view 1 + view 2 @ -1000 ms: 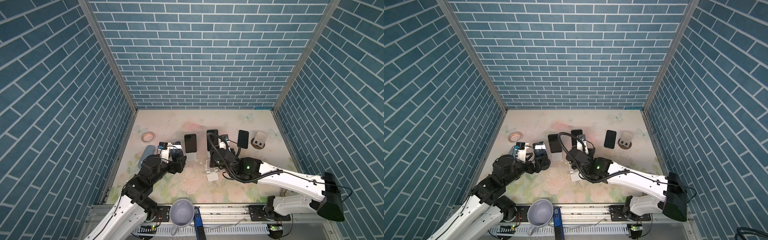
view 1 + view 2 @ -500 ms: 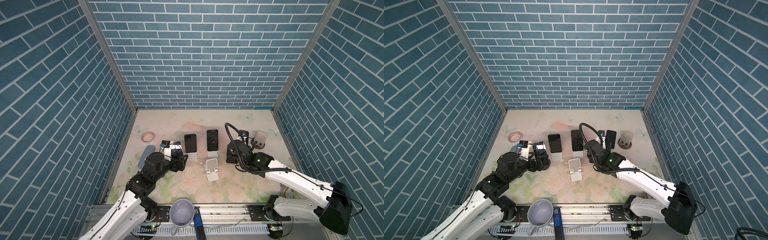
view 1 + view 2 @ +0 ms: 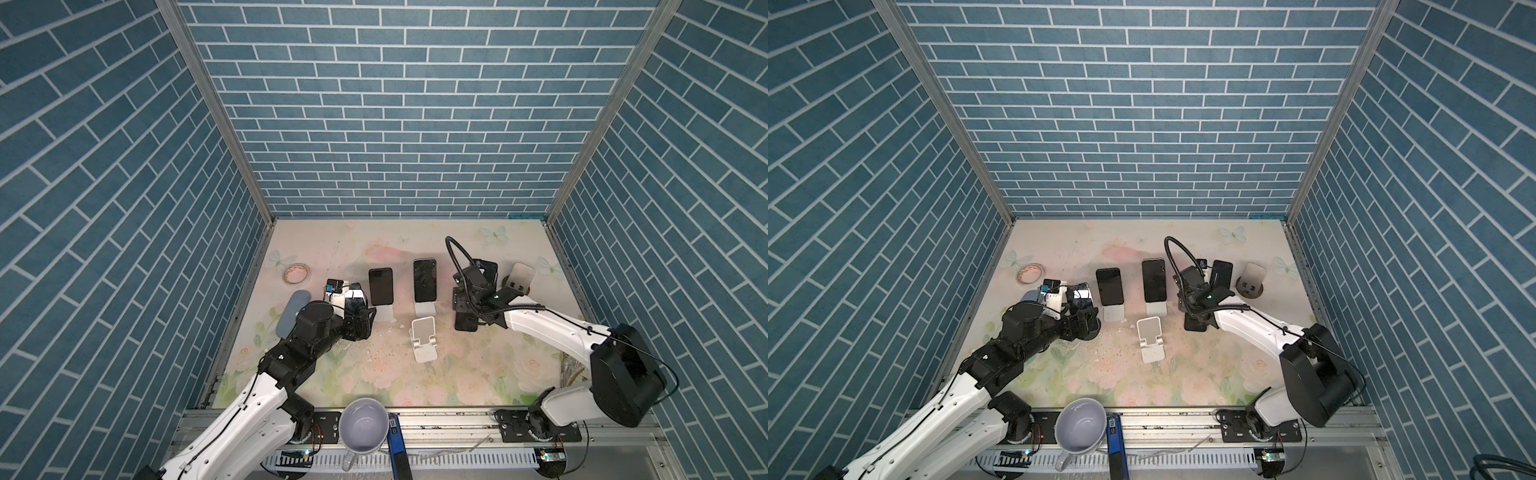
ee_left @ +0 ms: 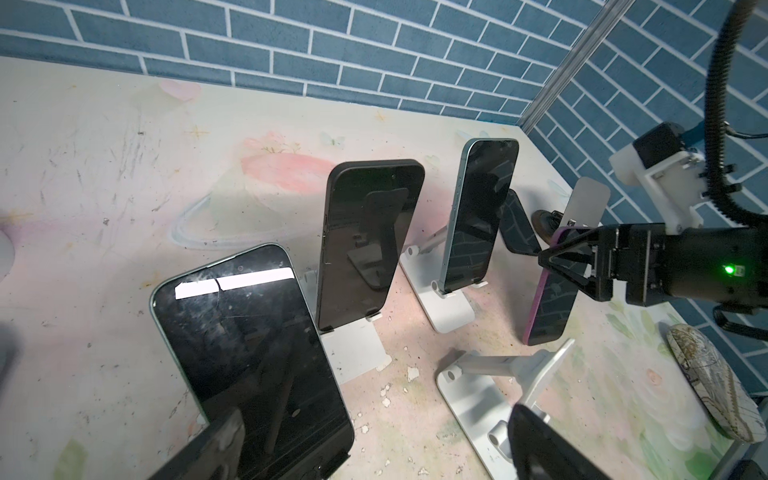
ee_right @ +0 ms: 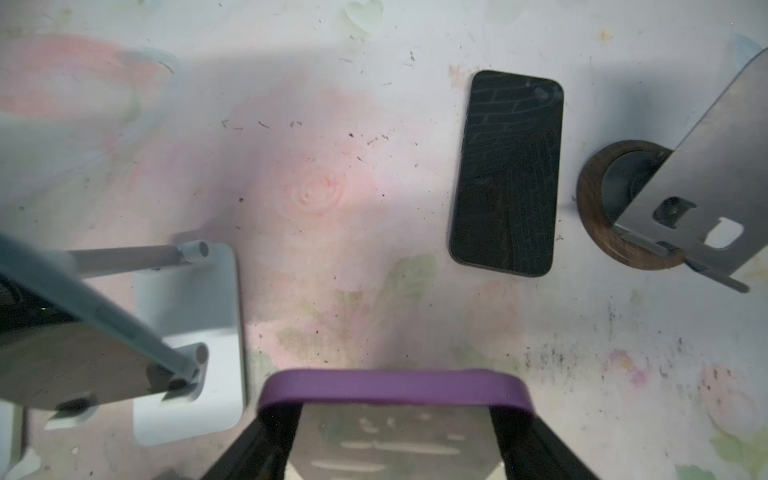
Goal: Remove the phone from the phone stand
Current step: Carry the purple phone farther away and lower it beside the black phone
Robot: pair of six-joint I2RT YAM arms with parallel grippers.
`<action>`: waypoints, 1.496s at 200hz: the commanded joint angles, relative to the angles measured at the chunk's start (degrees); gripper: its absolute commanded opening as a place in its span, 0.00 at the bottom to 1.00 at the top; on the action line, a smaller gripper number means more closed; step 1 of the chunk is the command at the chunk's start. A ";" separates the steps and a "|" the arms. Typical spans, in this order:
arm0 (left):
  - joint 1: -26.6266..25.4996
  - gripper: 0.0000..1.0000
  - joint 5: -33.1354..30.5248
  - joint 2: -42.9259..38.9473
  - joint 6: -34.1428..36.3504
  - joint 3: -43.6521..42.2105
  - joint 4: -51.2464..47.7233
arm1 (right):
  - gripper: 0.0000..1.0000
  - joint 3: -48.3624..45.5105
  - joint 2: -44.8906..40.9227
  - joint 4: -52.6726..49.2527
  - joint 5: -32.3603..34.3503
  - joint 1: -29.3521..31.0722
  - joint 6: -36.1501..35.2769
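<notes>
The right pincer [image 4: 555, 266] is clamped on the top end of the purple phone [image 4: 548, 291], holding it upright just right of the empty stand [image 3: 424, 338]. Whether the phone's lower edge touches the worktop [image 3: 478, 374] I cannot tell. The left pincer [image 4: 374, 436] gapes wide, holding nothing. To finish well, lower slowly, tip the phone flat, clear of the stand, then release.

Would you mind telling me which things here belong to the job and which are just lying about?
Job: purple-edged black phone, held by right hand; empty white folding phone stand.
Lying about: round tape roll; grey-blue oval pad; pale ceramic mug.
</notes>
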 commanded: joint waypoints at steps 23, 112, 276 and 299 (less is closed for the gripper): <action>-0.27 1.00 -2.26 0.30 2.32 2.47 -0.25 | 0.57 9.12 7.31 3.43 -9.59 -6.36 -3.75; -0.29 1.00 -3.38 0.31 4.30 2.86 -0.99 | 0.57 25.56 24.03 -0.16 -15.24 -12.42 -6.20; -0.25 1.00 -3.77 -0.33 6.05 1.96 1.42 | 0.59 37.62 39.05 -3.70 -15.19 -17.00 -2.46; -0.28 1.00 -3.77 -0.27 6.59 1.79 1.47 | 0.60 37.57 39.79 -4.12 -13.37 -16.93 -0.98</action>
